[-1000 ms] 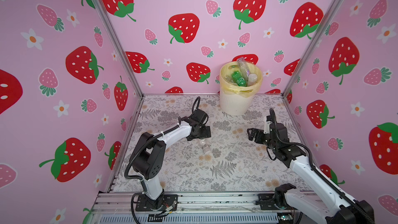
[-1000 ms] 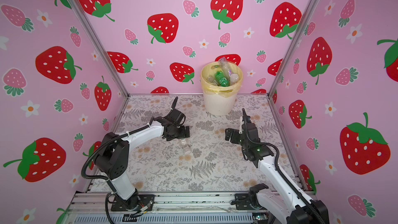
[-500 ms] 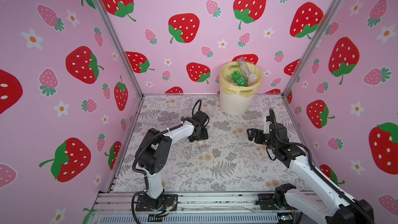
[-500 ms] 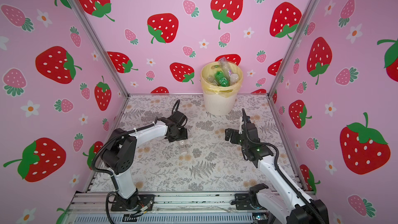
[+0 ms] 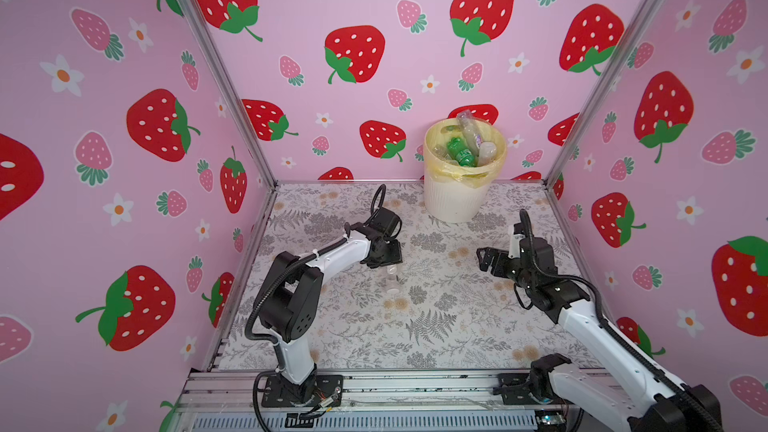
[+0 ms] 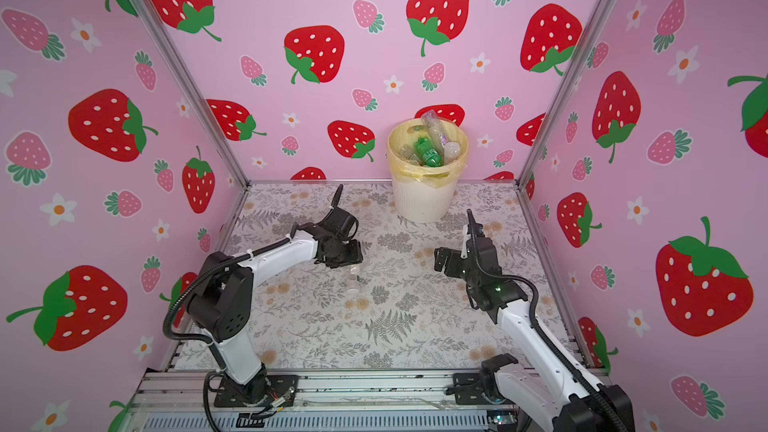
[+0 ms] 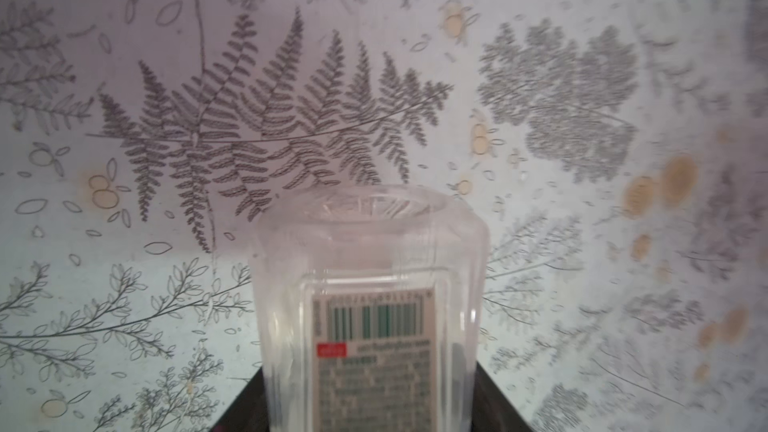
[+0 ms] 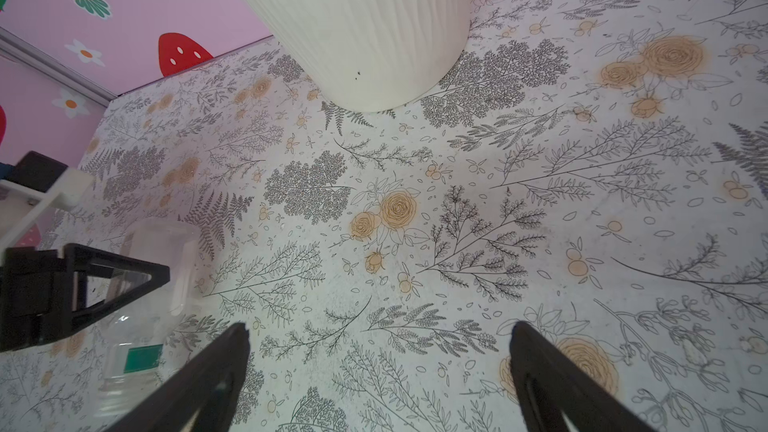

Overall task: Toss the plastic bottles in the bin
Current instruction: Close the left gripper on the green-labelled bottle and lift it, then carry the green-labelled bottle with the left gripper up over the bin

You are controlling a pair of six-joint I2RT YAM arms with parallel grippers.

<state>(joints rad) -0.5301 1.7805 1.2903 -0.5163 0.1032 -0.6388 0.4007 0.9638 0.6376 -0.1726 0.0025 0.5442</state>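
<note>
Clear plastic fills my left wrist view: the clear bottle [image 7: 370,305] lies on its side on the flowered mat [image 7: 166,118], its base pointing away from the camera and its barcode label facing up. My left claw [image 5: 390,264] pinches it, one dark finger [image 7: 243,413] against each flank. In both top views the bottle pokes out from under that claw toward the arm bases. My right claw [image 8: 380,326] hangs spread wide over bare mat with nothing between its fingers; the pinched bottle sits off to its side, near but not touching. The bin [image 5: 455,201] stands well beyond the left claw, against the back wall, and closer in front of the right claw. It is heaped with bottles, among them a green bottle [image 5: 459,151], and one pale bottle sticks up above the yellow liner.
</note>
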